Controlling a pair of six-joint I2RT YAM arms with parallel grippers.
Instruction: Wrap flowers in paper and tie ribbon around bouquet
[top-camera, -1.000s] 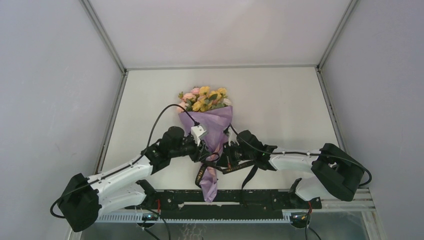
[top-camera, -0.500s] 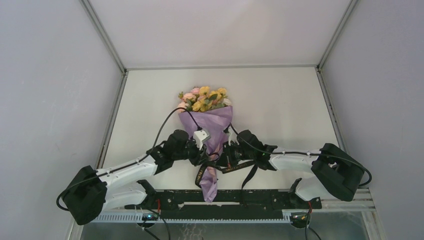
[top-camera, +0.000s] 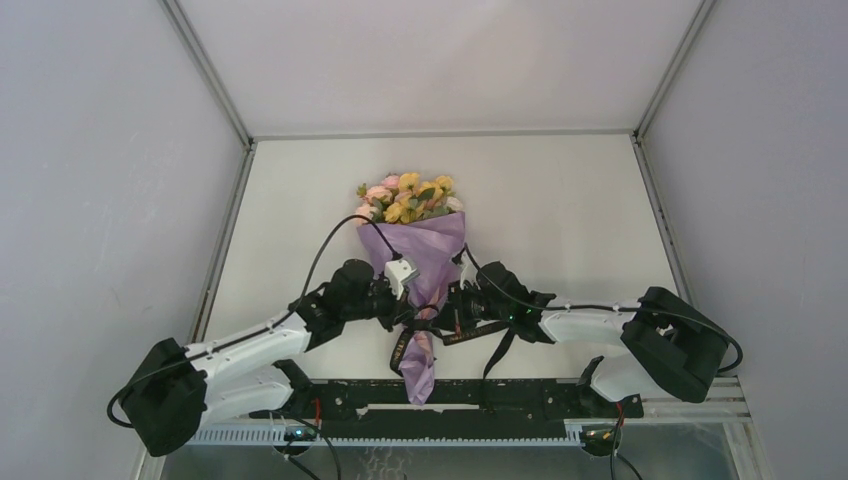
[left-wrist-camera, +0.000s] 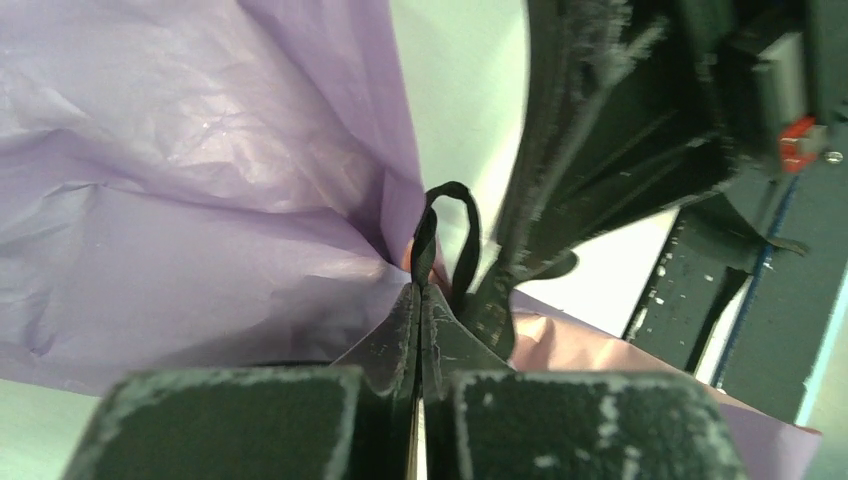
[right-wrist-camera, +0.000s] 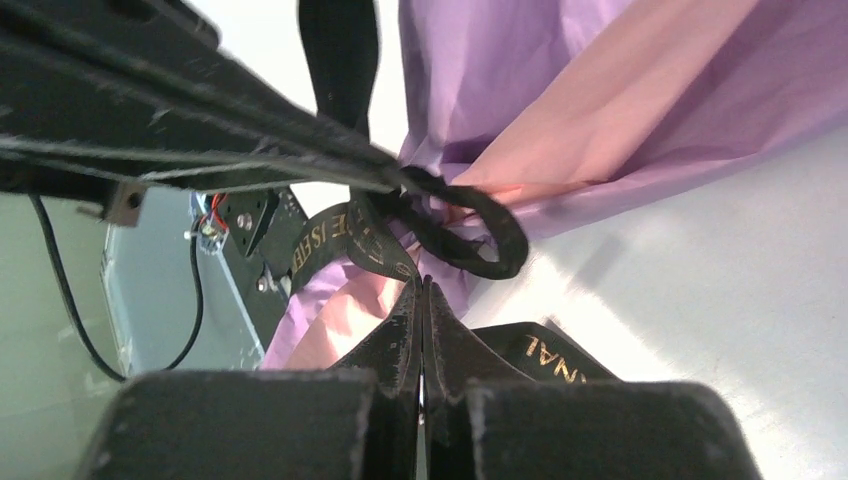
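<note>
The bouquet lies in the middle of the table: pink, yellow and white flowers (top-camera: 405, 198) top a cone of lilac paper (top-camera: 432, 255) (left-wrist-camera: 200, 200) (right-wrist-camera: 600, 90). The black ribbon (top-camera: 398, 350) (left-wrist-camera: 447, 215) (right-wrist-camera: 500, 240) with gold lettering circles the cone's narrow neck. Its ends trail toward the near edge. My left gripper (top-camera: 412, 318) (left-wrist-camera: 421, 288) is shut on a small upright loop of ribbon at the neck. From the other side, my right gripper (top-camera: 446, 322) (right-wrist-camera: 421, 283) is shut, its tips pinching the lettered ribbon beside a twisted loop.
The black rail (top-camera: 480, 395) carrying the arm bases runs along the near edge, just under the paper tail (top-camera: 418, 375). Grey walls (top-camera: 100, 180) enclose the white table (top-camera: 560, 220) on three sides. The two wrists nearly touch at the bouquet's neck.
My left gripper moved down to the bouquet's neck and closed on the ribbon loop. The right arm and the bouquet stayed where they were.
</note>
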